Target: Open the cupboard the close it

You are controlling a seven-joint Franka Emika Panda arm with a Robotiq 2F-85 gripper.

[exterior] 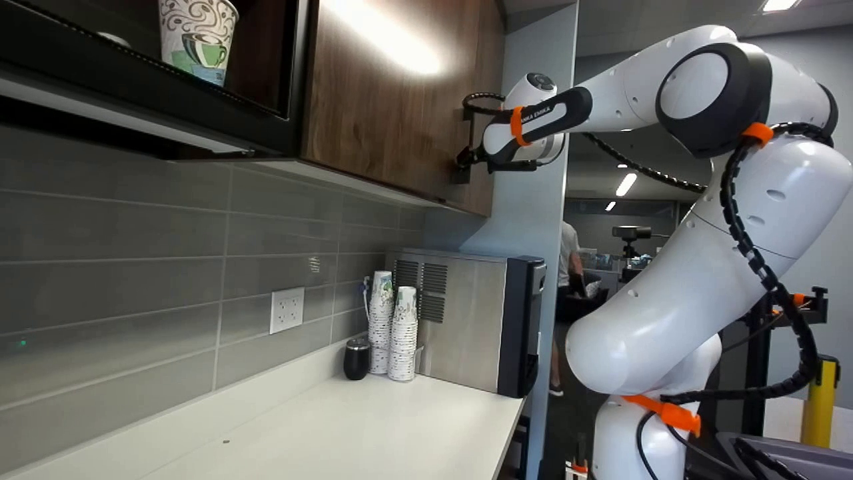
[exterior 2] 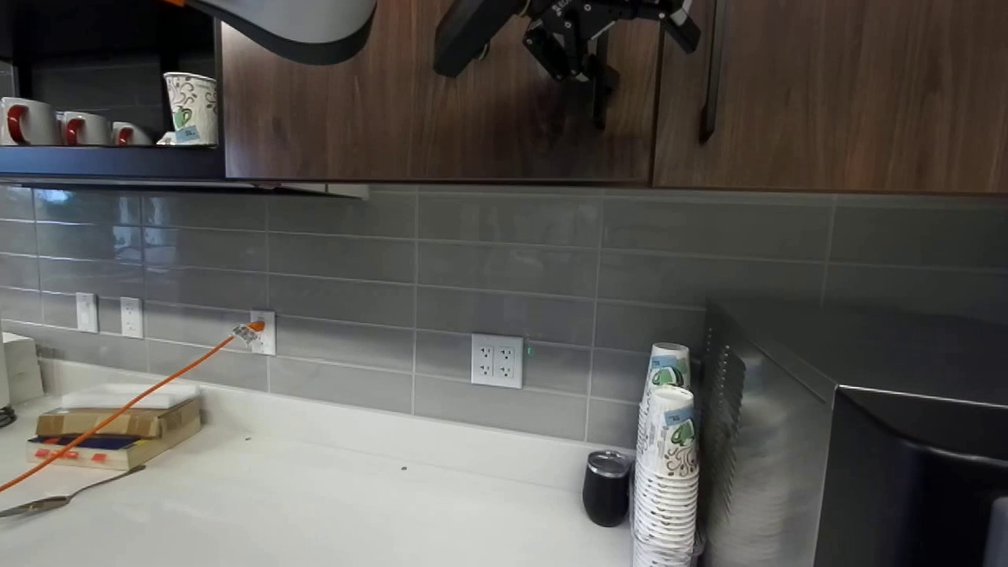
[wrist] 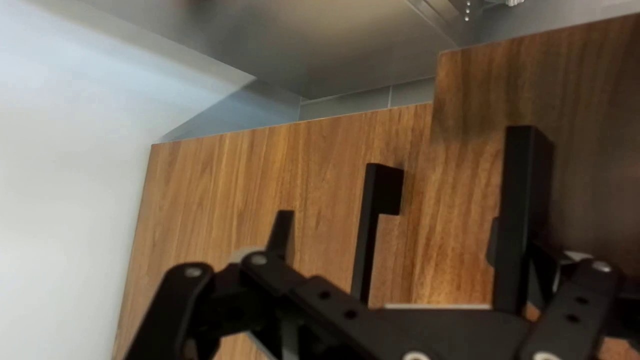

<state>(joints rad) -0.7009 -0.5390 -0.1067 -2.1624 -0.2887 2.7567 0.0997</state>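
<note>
Pale counter [exterior: 413,427] runs low along tiled wall [exterior 2: 504,260]. Cupboard [exterior 2: 346,118], dk wood-grain, hung above it btwn black shelf unit [exterior 2: 110,162] & nbr door [exterior 2: 850,102]; in wrist view its door [wrist: 590,135] stands proud of the nbr, so ajar, my read. Opening or closing stroke: one instant can't say. White arm [exterior: 693,287] stands off counter's front edge, elbow high, prob. to bring wrist up to working ht. Metal-sided machine [exterior: 460,320] on counter, lower than the doors, so prob. no obstacle to the swing. Cup stacks [exterior: 403,343] just beside it, presumably for quick grabbing. Handle [exterior 2: 602,106], slim black vert. bar, set near door's free edge, prob. for max leverage; nbr handle [exterior 2: 713,87] not far off. Gripper [exterior 2: 618,46] up at the bar, fingers [wrist: 282,232] spread wide, nothing pinched; one seems to reach in behind bar in wrist view, hook-style, tho actual contact can't be told. Makes sense: a pull needs no squeeze, & a loose hook can pivot as door arcs. Next move prob. wants slow curved path, not straight tug. Risk: fingertip slipping off bar, outer finger snagging nbr handle, or door arcing into arm.
</note>
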